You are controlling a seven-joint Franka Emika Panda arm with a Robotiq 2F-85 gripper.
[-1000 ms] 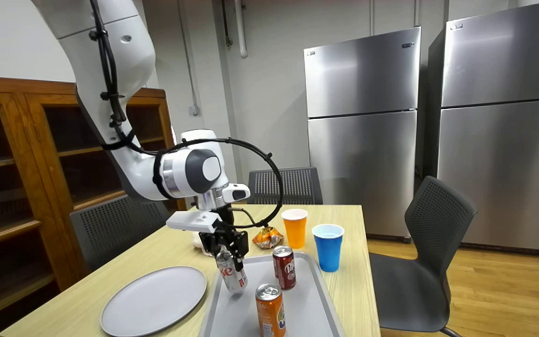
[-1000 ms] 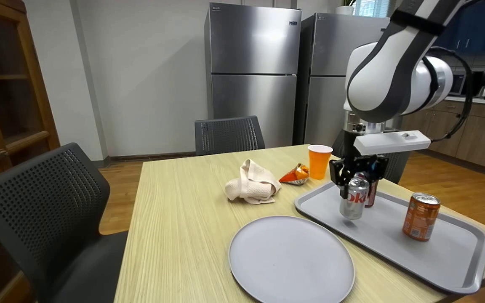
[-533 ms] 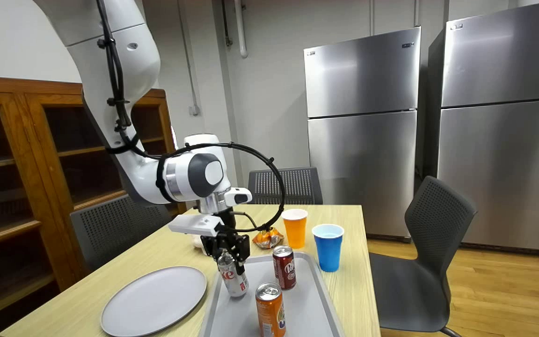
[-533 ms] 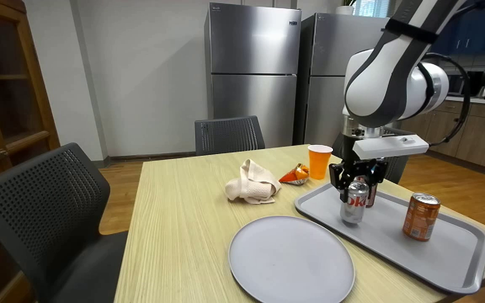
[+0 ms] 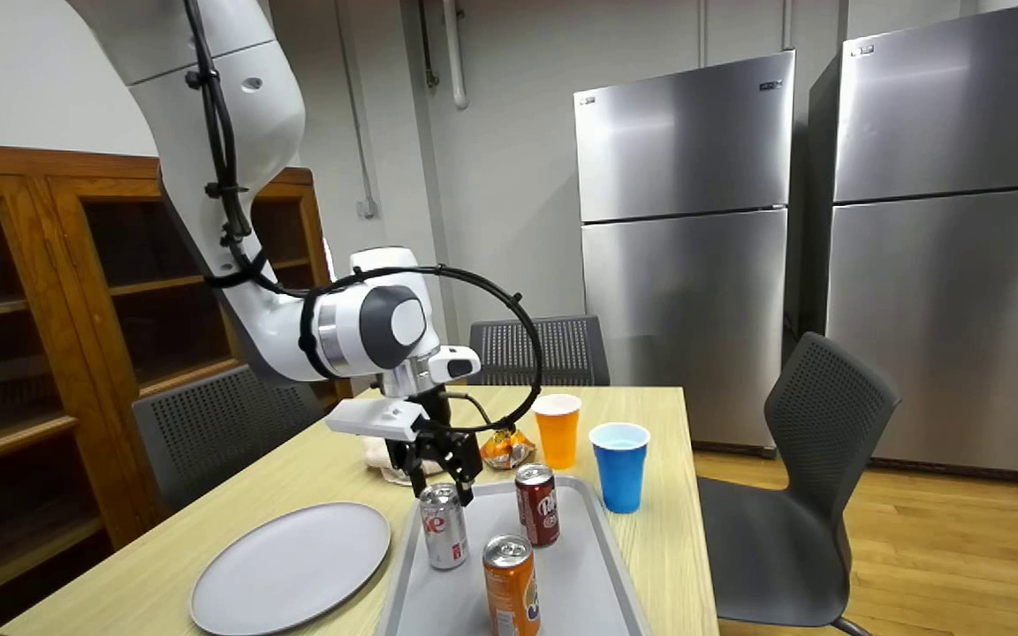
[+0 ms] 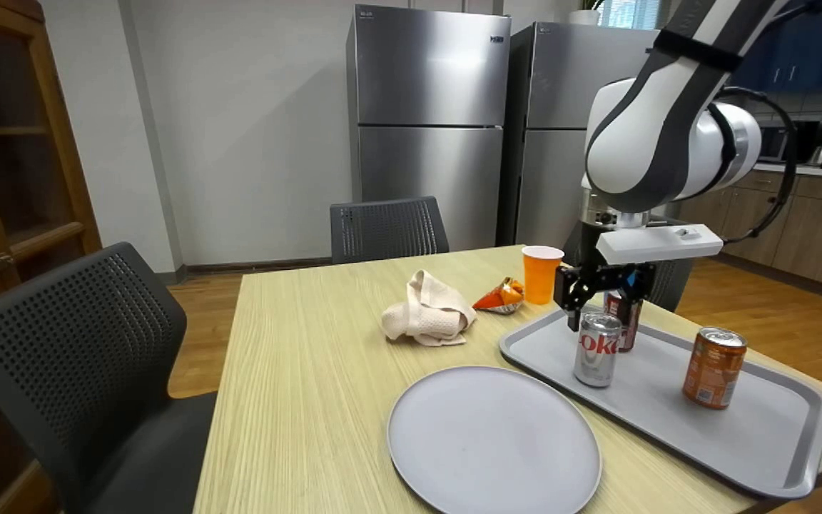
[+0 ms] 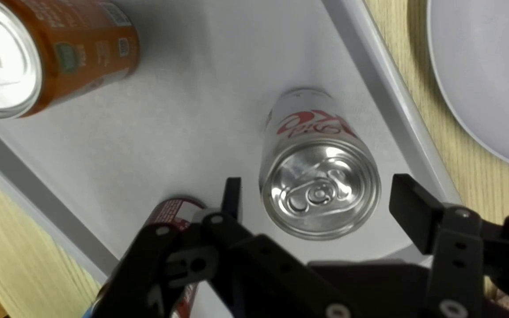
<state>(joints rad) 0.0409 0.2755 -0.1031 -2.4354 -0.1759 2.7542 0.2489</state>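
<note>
A silver Diet Coke can (image 5: 444,530) stands upright on the grey tray (image 5: 412,609); it shows in both exterior views (image 6: 597,357). In the wrist view, my gripper (image 7: 317,198) is open, with one black finger pad on each side of the can's lid (image 7: 320,194) and gaps between pads and can. A dark red Dr Pepper can (image 5: 537,508) stands just behind it, partly hidden by the left finger in the wrist view. An orange Fanta can (image 5: 512,583) stands nearer the tray's front; it also shows in the wrist view (image 7: 86,48).
A round grey plate (image 6: 494,442) lies beside the tray. A beige cloth (image 6: 431,314), a crumpled snack bag (image 6: 504,296), an orange cup (image 5: 558,433) and a blue cup (image 5: 620,468) are on the table (image 6: 311,371). Dark chairs (image 5: 818,495) stand around it.
My gripper came down with the tilted silver can held in it. It has since opened and risen slightly, and the can now stands upright and loose on the tray.
</note>
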